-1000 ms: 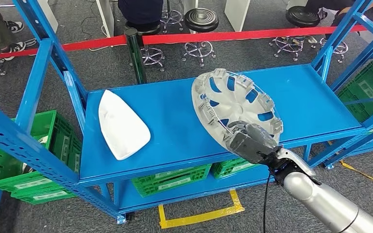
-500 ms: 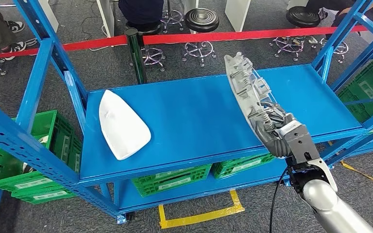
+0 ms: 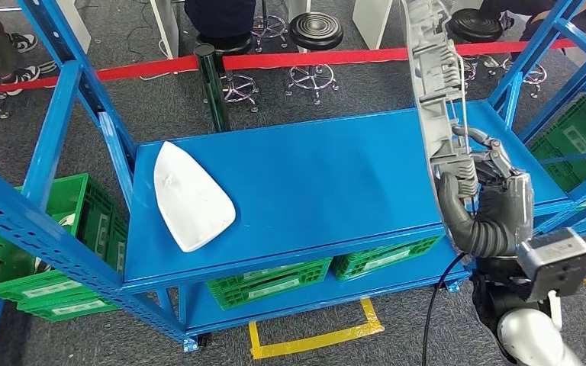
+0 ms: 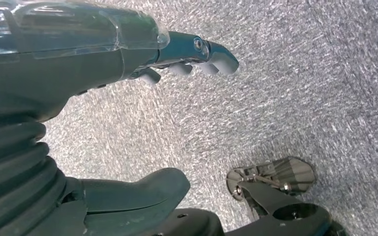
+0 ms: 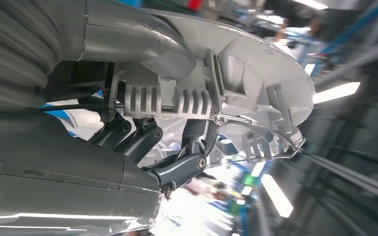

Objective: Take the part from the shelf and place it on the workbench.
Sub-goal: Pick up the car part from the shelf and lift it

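Silver-grey plastic wheel cover stands on edge above the blue metal shelf, your right robot hand clamped on its lower rim, the disc rising straight up from the grip. Left robot hand hangs over carpet, fingers apart, holding nothing. White teardrop-shaped panel lies on the shelf, well apart.
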Robot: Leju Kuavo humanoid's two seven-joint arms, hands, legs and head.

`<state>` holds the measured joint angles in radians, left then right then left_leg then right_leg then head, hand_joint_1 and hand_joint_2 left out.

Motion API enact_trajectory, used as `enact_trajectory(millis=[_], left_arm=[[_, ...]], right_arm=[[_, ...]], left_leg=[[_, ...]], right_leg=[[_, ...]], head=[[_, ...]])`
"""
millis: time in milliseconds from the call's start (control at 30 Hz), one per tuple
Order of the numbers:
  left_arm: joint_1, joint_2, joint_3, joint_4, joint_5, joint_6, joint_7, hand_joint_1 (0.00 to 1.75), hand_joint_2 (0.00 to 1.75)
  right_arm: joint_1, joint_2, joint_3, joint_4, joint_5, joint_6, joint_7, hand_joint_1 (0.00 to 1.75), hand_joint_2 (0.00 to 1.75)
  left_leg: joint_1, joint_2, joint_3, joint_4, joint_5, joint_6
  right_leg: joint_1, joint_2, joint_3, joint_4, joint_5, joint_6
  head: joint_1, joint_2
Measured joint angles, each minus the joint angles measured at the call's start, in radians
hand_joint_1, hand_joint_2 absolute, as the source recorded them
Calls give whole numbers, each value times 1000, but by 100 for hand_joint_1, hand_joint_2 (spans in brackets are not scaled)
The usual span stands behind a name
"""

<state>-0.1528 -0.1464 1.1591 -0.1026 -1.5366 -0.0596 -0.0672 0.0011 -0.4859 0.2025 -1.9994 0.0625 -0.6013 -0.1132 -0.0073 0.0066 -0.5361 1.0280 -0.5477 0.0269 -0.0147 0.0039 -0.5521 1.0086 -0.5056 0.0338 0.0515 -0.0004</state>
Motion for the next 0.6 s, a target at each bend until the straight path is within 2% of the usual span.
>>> enact_trajectory(millis=[200, 467, 600], left_arm=[[0, 5, 0, 0, -3, 9, -5, 0, 175], [0, 12, 4, 0, -5, 13, -18, 0, 175], [0, 18, 4, -1, -20, 87, -59, 0, 175]], right_arm=[[-10, 30, 14, -100, 5, -2, -11, 175, 175], [-32, 70, 56, -208, -102, 57, -98, 175, 175], [-14, 94, 86, -250, -124, 54, -157, 175, 175]], left_leg=[[0, 2, 0, 0, 0, 0], [0, 2, 1, 0, 0, 0], [0, 1, 1, -1, 0, 0]], right_leg=[[0, 2, 0, 0, 0, 0], [0, 2, 0, 0, 0, 0], [0, 2, 0, 0, 0, -1]], head=[[0, 0], [0, 0], [0, 0]])
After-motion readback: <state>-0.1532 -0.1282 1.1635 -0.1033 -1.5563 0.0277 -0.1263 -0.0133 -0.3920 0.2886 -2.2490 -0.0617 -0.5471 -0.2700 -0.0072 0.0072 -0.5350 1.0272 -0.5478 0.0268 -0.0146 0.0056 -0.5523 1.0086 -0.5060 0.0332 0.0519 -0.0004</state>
